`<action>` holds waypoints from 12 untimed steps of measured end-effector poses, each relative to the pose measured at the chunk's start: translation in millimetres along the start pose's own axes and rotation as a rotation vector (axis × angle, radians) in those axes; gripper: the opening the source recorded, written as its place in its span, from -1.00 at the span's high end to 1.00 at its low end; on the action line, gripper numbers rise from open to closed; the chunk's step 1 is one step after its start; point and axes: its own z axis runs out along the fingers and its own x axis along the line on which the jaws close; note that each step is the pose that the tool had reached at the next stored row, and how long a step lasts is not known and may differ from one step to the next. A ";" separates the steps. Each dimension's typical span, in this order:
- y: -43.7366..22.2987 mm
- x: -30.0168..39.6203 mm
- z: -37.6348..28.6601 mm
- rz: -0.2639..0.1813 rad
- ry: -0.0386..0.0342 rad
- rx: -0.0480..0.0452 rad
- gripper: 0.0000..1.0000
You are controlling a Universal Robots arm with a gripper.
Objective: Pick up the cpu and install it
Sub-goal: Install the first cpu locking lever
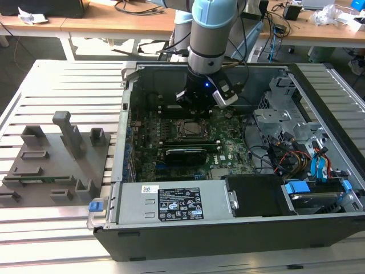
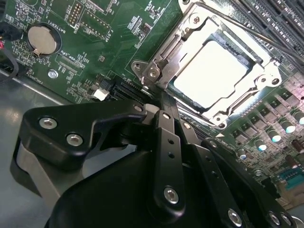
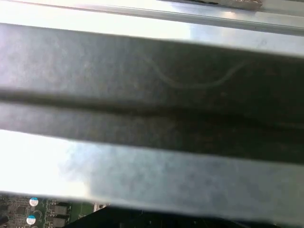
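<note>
I have the arm down inside the open computer case (image 1: 239,228), gripper (image 1: 197,103) just above the motherboard (image 1: 228,151) near the case's far wall. The fingers are closed, though the second wrist view gives me the black linkage (image 2: 166,156) from behind, tips hidden.

The cpu (image 2: 211,71) sits flat in the socket (image 2: 156,66), shiny top glaring, metal bracket framing it on all sides. In the exterior view the socket (image 1: 191,129) is just in front of the gripper, toward the camera. The gripper linkage ends right at the socket's corner; I can't tell whether it touches.

Clearance: tight. Far case wall is close behind the wrist; the first wrist view has a dark case rail (image 3: 152,95) running right across it, with a sliver of green board (image 3: 28,211) at one corner. Drive cage (image 1: 279,114) and a cable bundle (image 1: 296,160) crowd the exterior view's right. Power supply (image 1: 171,204) blocks the near side. A coin cell (image 2: 40,39) and capacitors (image 2: 285,126) stand on the board around the socket.

Case rests on a slatted aluminium table (image 1: 68,80). Grey fixture tray (image 1: 57,160) with upright pegs sits well apart on the exterior view's left. Wooden benches (image 1: 114,23) with cables behind.
</note>
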 end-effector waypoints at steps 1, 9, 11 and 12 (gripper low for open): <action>-0.1 0.0 0.0 0.000 -0.0001 -0.0019 0.79; -3.1 0.4 -1.7 0.000 -0.0002 -0.0042 0.79; -3.1 0.4 -2.6 0.000 -0.0002 -0.0041 0.79; -3.0 0.3 -3.3 0.000 -0.0003 -0.0041 0.79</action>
